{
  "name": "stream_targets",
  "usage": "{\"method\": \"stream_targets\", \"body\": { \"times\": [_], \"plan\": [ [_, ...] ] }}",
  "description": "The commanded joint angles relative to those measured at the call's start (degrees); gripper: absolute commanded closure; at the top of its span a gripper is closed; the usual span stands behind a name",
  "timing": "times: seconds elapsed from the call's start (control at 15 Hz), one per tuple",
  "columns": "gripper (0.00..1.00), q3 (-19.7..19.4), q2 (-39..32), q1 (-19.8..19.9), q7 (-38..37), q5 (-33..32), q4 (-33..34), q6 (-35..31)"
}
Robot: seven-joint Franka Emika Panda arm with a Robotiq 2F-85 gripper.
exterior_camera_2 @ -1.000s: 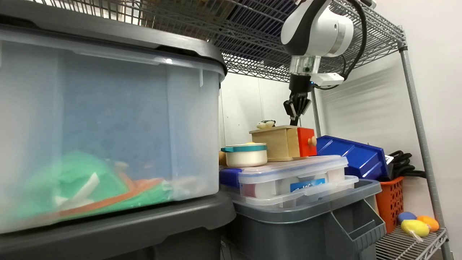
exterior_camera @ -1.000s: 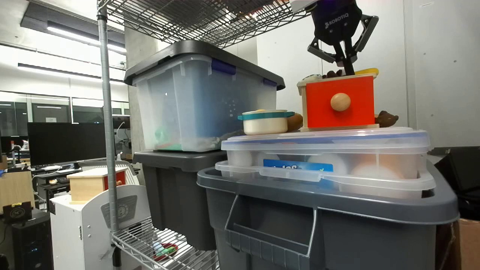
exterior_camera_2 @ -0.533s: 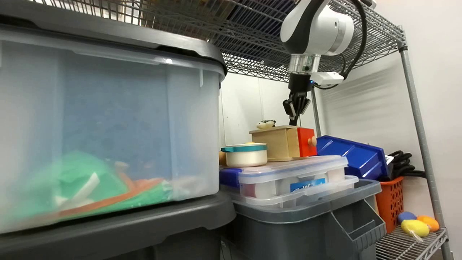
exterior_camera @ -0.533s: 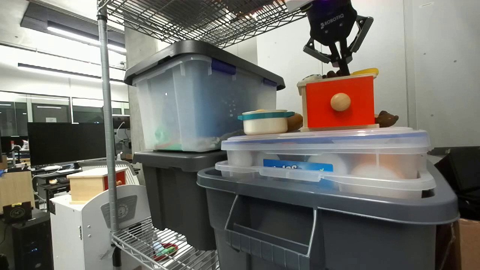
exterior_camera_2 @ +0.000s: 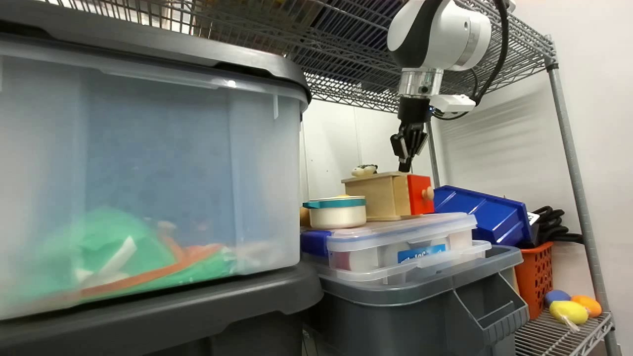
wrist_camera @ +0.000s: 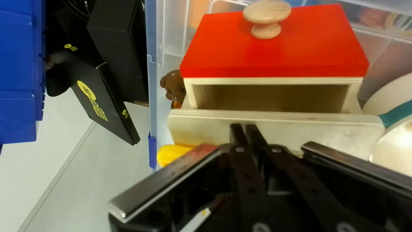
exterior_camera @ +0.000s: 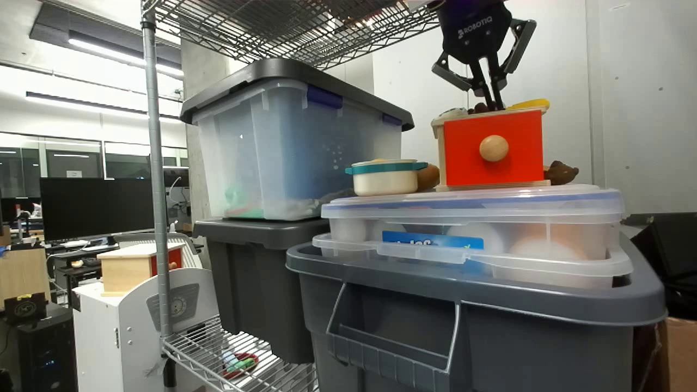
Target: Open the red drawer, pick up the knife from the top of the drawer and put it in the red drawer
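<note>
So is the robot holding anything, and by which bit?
Nothing is held: the gripper is slightly open and empty, and the yellow knife lies off to one side.

The rounded white arm is wearing a black band and a black cable, a silver collar is gleaming, and the black pincer is bearing pale lettering (ROBOTIQ).

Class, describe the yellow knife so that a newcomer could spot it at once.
Find the big grey tub with a low clear-lidded container on it. On that container stands a wooden box with a red drawer. The knife lies at one end of the box's top: look for its bright yellow, rounded end, unlike the brown pieces there.
</note>
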State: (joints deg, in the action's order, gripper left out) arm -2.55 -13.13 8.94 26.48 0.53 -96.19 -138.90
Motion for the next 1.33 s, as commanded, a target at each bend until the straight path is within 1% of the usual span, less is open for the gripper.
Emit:
{"method": "stream_targets", "body": {
  "times": [0.0, 0.33, 0.4, 0.53, 0.6, 0.87, 1.27],
  "plan": [
    [0.6, 0.03, 3.27, 0.01, 0.88, -0.36, -3.24, 1.04],
    [0.24, -0.28, 5.09, -0.07, 0.86, -0.28, -5.49, 1.43],
    [0.15, -0.32, 5.38, -0.09, 0.89, -0.22, -5.89, 1.58],
    [0.02, -0.41, 5.92, -0.19, 0.85, -0.34, -6.59, 1.78],
    [0.0, -0.45, 6.03, -0.21, 0.86, -0.36, -6.79, 1.9],
    [0.0, -0.5, 6.22, -0.27, 1.02, -0.38, -7.44, 2.39],
    [0.0, -0.87, 5.55, -0.14, 1.21, -0.81, -6.49, 3.22]
  ]
}}
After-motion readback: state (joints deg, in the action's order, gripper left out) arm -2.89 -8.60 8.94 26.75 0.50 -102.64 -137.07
